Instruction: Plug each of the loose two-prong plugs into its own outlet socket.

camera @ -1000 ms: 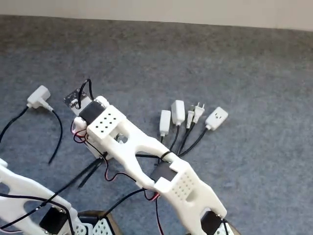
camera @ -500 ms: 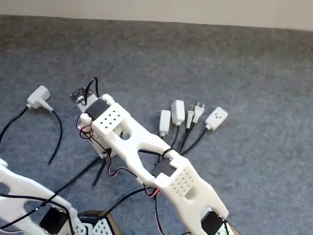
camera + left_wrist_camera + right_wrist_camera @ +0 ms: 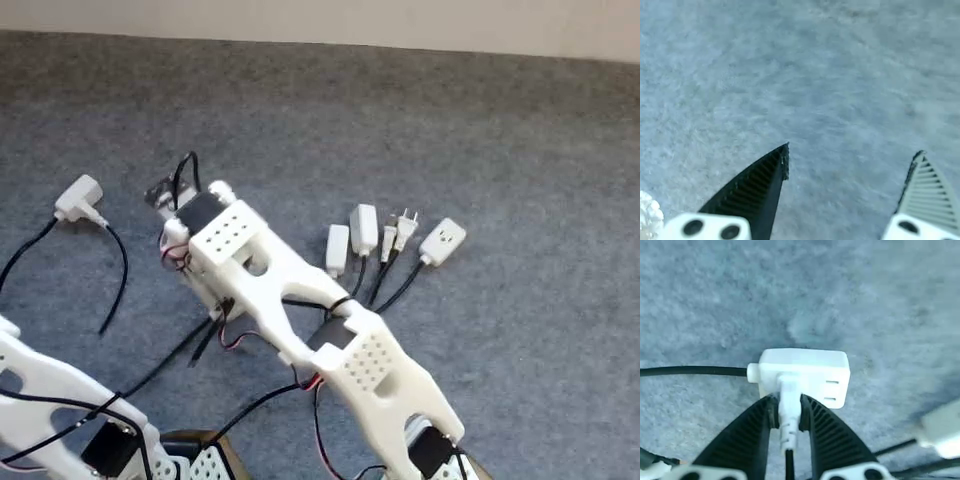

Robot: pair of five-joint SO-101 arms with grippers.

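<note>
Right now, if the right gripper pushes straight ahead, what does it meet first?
The white outlet socket, directly ahead. The right gripper is shut on a plug whose front end touches it; whether the prongs are seated I cannot tell.

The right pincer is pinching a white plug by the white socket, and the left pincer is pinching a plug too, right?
Not quite. The left pincer is pinching nothing: the left wrist view shows it open over bare grey carpet. The rest is right: the right pincer is pinching a white plug by the white socket.
</note>
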